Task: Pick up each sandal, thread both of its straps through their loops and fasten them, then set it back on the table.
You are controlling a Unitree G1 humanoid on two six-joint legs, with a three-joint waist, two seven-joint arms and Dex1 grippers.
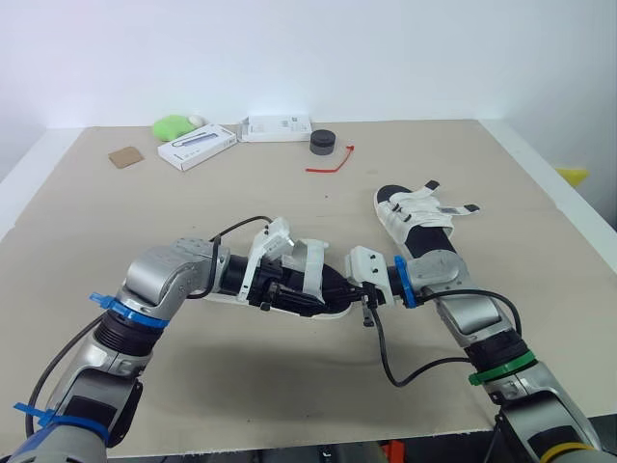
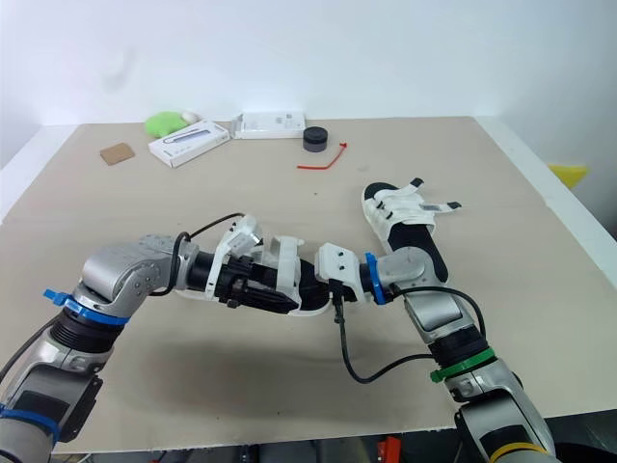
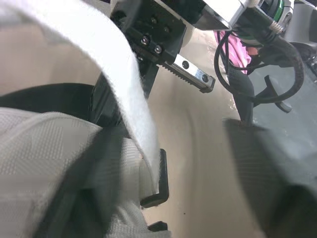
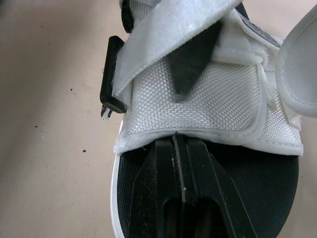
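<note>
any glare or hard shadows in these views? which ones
Left eye view: diffuse light on the table, no glare; the white box at the far edge looks washed out. Right wrist view: held sandal evenly lit, no hotspots. Left wrist view: its strap is bright close to the camera, with deep shade beneath.

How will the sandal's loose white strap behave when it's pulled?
Probably floppy: the white strap curls and drapes over the sandal. Likely light, since its fabric looks thin. The black loop seems rigid, so it shouldn't bend.
</note>
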